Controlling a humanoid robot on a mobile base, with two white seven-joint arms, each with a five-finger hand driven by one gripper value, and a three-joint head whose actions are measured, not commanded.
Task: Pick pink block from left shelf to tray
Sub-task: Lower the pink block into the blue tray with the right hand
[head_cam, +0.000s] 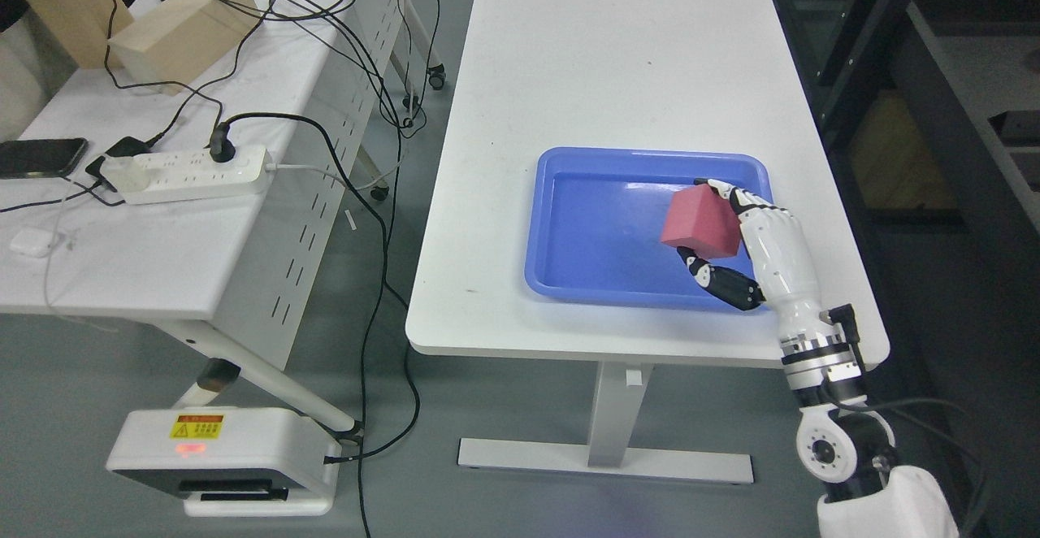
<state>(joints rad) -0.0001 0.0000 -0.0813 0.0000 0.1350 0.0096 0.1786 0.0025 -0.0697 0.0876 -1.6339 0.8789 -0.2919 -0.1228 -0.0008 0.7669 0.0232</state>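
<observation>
- One arm works here, ours on the right: it rises from the lower right corner, and its robot hand (pixel 735 237) hangs over the right part of the blue tray (pixel 569 282).
- We have the fingers clamped on the pink block (pixel 700 223); a dark thumb presses from below and the white fingers (pixel 723 193) wrap over the top and right side.
- We judge the block to be held above the tray floor and not resting on it, though this single view from above does not settle the height.
- We see no left arm in this view.
- We think the chief risk is a careless release: let go from too high, the block, held tilted on a corner, may bounce or tumble towards the tray's near rim.
- We note a second risk in the grip itself: the thumb holds near a lower edge, so the block could pivot or slip out before we mean to release it.
- We also keep the palm clear of the right rim, since a nudge there would slide the tray on the white table (pixel 617 58), and its near edge sits not far from the table edge.
- We find the tray otherwise bare; nothing lies in it.
- Farther left, on a second table, we see a power strip (pixel 195 174), a phone (pixel 41 156) and a wooden box (pixel 183 30), all well apart from our work.
</observation>
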